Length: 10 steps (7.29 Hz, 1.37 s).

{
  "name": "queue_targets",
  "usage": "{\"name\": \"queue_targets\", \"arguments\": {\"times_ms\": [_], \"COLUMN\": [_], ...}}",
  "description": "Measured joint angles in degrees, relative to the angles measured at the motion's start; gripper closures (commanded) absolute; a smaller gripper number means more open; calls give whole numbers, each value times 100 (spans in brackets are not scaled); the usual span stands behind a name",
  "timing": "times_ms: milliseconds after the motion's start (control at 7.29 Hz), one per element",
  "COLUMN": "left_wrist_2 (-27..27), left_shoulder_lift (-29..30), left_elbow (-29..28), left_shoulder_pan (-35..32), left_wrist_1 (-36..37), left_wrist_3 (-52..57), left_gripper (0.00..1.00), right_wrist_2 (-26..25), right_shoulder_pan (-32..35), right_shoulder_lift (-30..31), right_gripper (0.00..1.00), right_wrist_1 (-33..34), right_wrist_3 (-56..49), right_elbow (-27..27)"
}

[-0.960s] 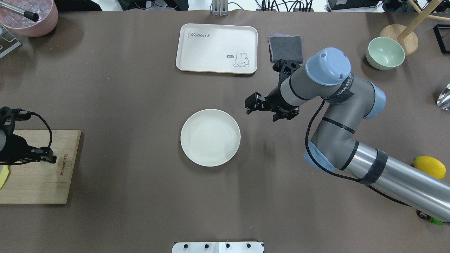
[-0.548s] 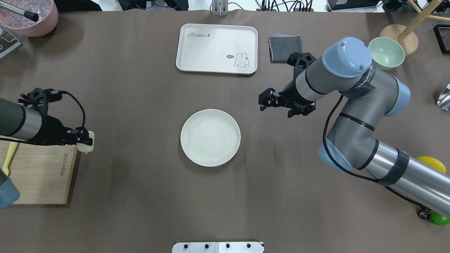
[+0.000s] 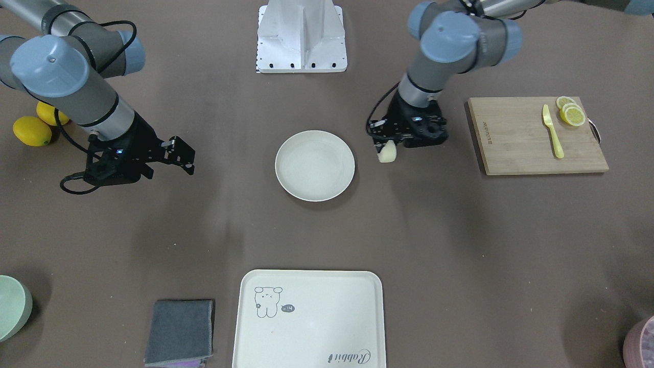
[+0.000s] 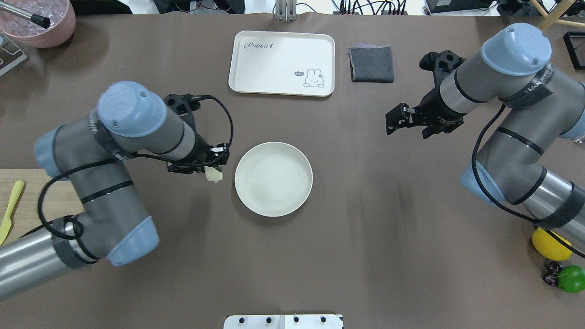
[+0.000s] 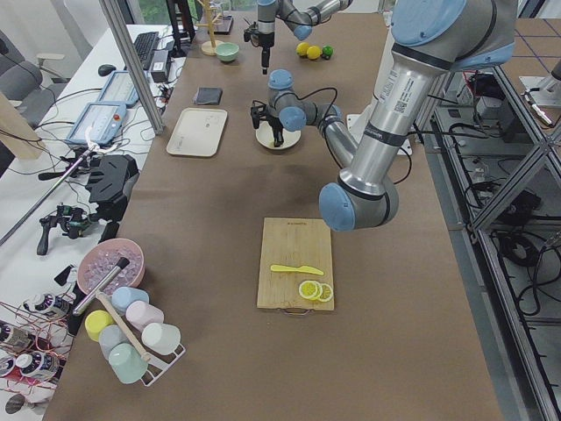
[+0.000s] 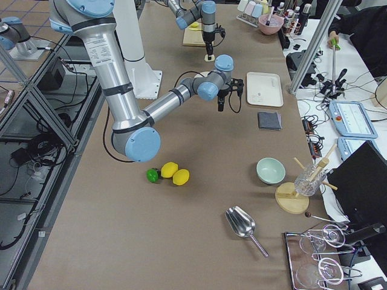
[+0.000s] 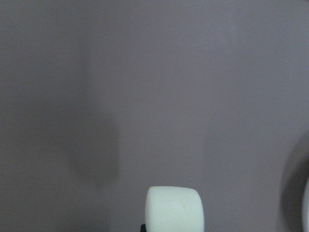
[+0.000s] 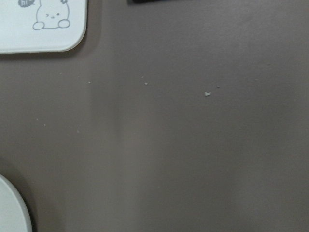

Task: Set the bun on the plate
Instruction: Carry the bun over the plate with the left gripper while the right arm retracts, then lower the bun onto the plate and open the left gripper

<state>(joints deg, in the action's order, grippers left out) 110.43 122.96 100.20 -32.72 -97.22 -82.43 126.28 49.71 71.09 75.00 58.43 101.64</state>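
Bun (image 4: 213, 174) position: held in the left pincer (image 4: 214, 167), just beside the plate (image 4: 273, 178) on the side facing the cutting board (image 3: 536, 135). It is outside the plate's rim and does not overlap it. The plate holds nothing.

Changes against the earlier overhead frames:
- One second ago the left pincer was over the cutting board at the view's left edge. Half a second ago it was at the board's inner edge with the bun already in its grip. It has now crossed the open worktop (image 4: 292, 256) to the plate's edge.
- The right pincer (image 4: 396, 123) was close to the plate's far right side one second ago. It has since drawn back in two steps and is now well apart from the plate, below and to the right of the grey cloth (image 4: 371, 63).
- The plate, the tray (image 4: 282, 63) and the cloth have not moved.

Left pincer: pressed onto the bun from both sides, pinching its upper part. The bun's rounded lower part hangs free below the fingertips. The left wrist view shows the bun at the bottom centre, with bare brown worktop beyond it and a sliver of the plate's rim at the right edge.

Right pincer: fingers spread apart with nothing between them. It hangs over bare worktop and touches no object.

A yellow knife (image 3: 553, 132) and lemon slices (image 3: 571, 112) lie on the cutting board.
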Motion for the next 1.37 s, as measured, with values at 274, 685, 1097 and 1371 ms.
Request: {"name": "queue_targets", "arguments": {"times_ms": [274, 685, 1097, 1371], "left_wrist_2": [-434, -734, -760, -758], "left_shoulder_lift": [874, 1120, 1160, 1177], "left_elbow": [-860, -1494, -1587, -1566], "left_shoulder_pan": [336, 565, 612, 613], "left_wrist_1": [37, -488, -558, -559], "left_wrist_3": [-284, -363, -359, -349], "left_gripper": [64, 58, 22, 19], "right_wrist_2": [131, 153, 151, 151], "right_shoulder_pan": [189, 265, 270, 267], "right_shoulder_lift": [340, 605, 676, 685], "right_gripper": [1, 1, 1, 1], "right_wrist_1": [5, 4, -2, -3], "right_wrist_3": [-489, -651, -657, -657], "right_elbow": [77, 232, 257, 253]}}
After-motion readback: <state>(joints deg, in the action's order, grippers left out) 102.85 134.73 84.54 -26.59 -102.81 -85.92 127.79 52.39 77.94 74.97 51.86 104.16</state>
